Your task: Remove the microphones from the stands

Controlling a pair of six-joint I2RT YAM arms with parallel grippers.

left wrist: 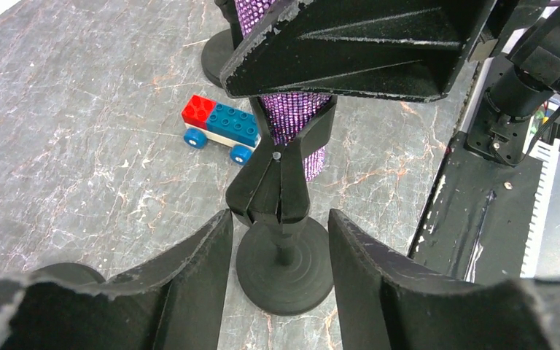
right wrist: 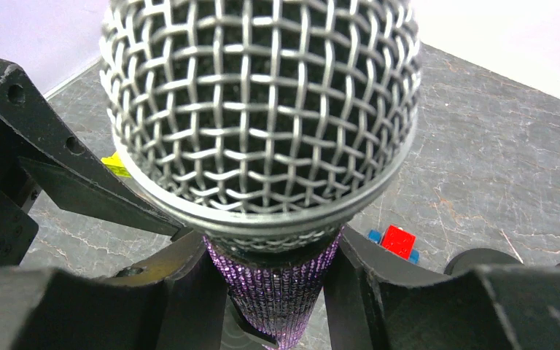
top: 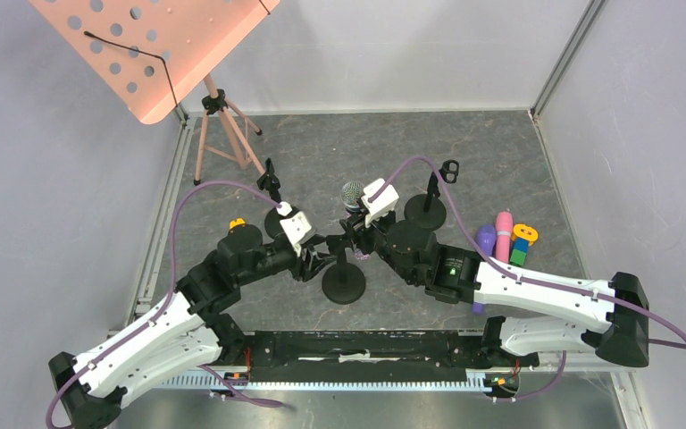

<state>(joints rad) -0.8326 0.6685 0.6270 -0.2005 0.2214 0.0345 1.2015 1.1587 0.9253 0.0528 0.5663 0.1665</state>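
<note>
Three black stands with round bases sit on the counter (top: 500,152), and there is one microphone (right wrist: 262,109). It has a silver mesh head and a glittery purple body. It stands upright over the middle stand (left wrist: 284,270), near the centre of the top view.

The right end effector (right wrist: 273,284) pinches the purple body just under the head, one finger on each side. The microphone's lower end lies against the forked clip (left wrist: 273,186) on top of the stand; whether it is still seated there cannot be told.

The left end effector (left wrist: 278,219) is spread, its two fingers flanking the clip with a gap on both sides, above the base.

From the middle stand, the second stand (top: 426,207) is at 1 o'clock and the third stand (top: 271,183) is at 11 o'clock, partly behind the left arm. One pink music stand (top: 152,45) fills the 11 o'clock corner. One toy car (left wrist: 222,127) of red and blue bricks sits on the counter beyond the clip.
</note>
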